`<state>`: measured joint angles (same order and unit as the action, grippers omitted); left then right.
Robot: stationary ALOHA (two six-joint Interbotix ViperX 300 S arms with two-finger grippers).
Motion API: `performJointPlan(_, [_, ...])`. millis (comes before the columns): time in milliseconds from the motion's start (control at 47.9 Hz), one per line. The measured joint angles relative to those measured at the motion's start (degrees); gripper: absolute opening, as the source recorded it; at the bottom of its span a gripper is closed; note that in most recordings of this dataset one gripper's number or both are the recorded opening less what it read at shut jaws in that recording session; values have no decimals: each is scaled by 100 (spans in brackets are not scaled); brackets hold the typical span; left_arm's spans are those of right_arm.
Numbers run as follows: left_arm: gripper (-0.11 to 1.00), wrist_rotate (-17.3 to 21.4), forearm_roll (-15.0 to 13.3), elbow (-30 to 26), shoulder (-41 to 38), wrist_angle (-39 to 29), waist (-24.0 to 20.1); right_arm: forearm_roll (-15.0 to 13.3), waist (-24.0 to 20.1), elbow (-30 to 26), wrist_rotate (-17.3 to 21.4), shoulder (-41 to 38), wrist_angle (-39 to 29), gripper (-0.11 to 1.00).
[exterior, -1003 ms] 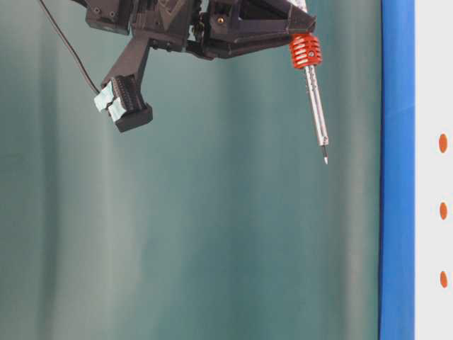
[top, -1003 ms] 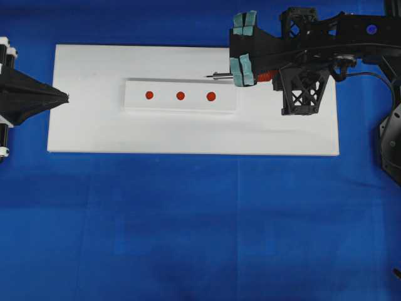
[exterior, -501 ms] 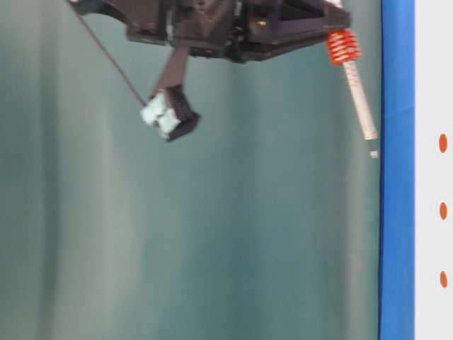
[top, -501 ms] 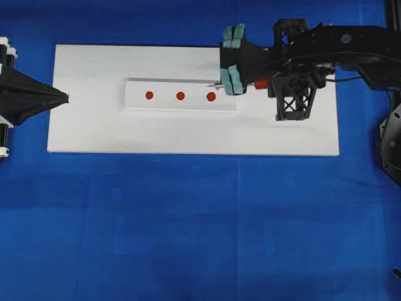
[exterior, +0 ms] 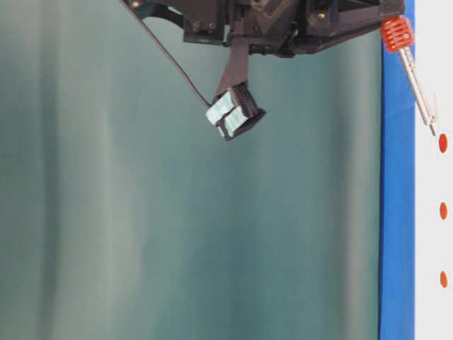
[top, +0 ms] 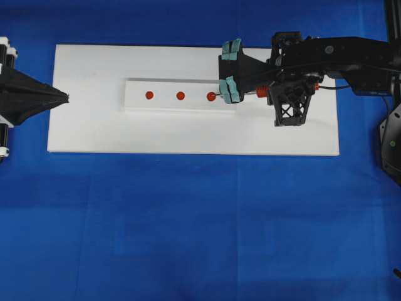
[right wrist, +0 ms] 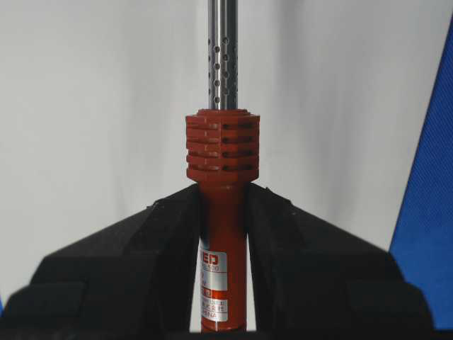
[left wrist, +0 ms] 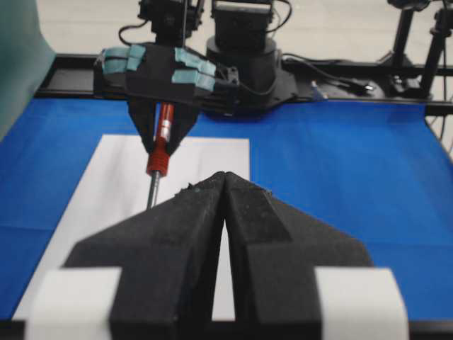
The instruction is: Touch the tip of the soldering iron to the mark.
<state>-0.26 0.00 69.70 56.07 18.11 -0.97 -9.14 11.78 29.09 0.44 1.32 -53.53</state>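
My right gripper (right wrist: 222,191) is shut on the red-orange handle of the soldering iron (right wrist: 223,234), just below its ribbed collar. The silver shaft points away from me over the white board. Overhead, the right gripper (top: 266,92) is low over the board, and the tip (top: 216,96) lies at the right edge of the rightmost red mark (top: 211,96). In the table-level view the tip (exterior: 432,129) is very close to that mark (exterior: 443,142); I cannot tell whether they touch. My left gripper (top: 66,97) is shut and empty at the board's left edge, its jaws (left wrist: 224,176) meeting at the tips.
The marks are on a raised white strip (top: 169,105) in the middle of a white board (top: 94,132) on blue cloth. Two more red marks (top: 180,96) (top: 149,95) lie to the left. The iron's black cord (exterior: 170,53) trails behind the right arm.
The right arm has come down and moved very slightly toward the front of the board, carrying the iron's tip from above the strip's back edge to the rightmost mark. The left arm has not moved.
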Motion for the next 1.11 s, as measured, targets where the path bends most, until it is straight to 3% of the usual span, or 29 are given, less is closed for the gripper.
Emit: performJointPlan(1107, [0, 0, 0, 9, 0, 0, 0, 9, 53, 18, 0, -149, 79, 6])
